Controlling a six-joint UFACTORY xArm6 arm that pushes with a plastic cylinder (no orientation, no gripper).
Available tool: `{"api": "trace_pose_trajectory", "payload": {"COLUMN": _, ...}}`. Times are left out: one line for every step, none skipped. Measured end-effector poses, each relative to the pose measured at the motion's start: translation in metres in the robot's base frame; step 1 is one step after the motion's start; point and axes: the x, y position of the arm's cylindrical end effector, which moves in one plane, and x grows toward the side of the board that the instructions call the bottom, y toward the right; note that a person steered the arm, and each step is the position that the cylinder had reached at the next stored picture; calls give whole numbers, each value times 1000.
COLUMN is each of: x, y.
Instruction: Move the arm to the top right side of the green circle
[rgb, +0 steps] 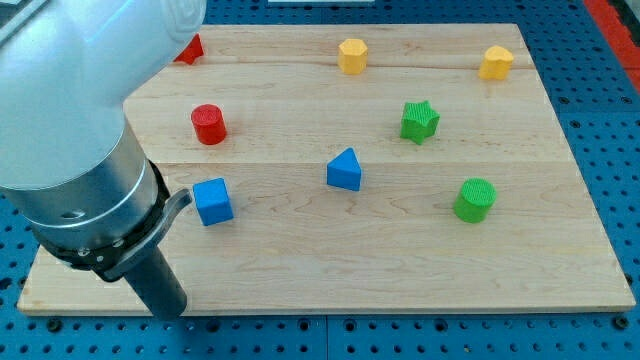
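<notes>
The green circle (475, 200) is a green cylinder standing on the wooden board (400, 270) at the view's right, a little below the middle. My tip (173, 313) rests at the board's bottom left edge, far to the left of the green circle and lower than it. The nearest block to my tip is the blue cube (212, 201), above it and slightly to the right. The large grey arm body fills the view's upper left corner.
A green star (419, 121) stands above and left of the green circle. A blue triangle (345, 170) is near the middle. A red cylinder (209, 123), a partly hidden red block (190, 48) and two yellow blocks (352, 55) (496, 62) lie higher up.
</notes>
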Motion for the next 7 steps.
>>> {"api": "trace_pose_trajectory", "payload": {"x": 0, "y": 0}}
{"api": "trace_pose_trajectory", "payload": {"x": 0, "y": 0}}
{"api": "trace_pose_trajectory", "payload": {"x": -4, "y": 2}}
{"api": "trace_pose_trajectory", "payload": {"x": 1, "y": 5}}
{"api": "trace_pose_trajectory", "payload": {"x": -18, "y": 100}}
{"api": "trace_pose_trajectory", "payload": {"x": -34, "y": 227}}
{"api": "trace_pose_trajectory", "payload": {"x": -43, "y": 314}}
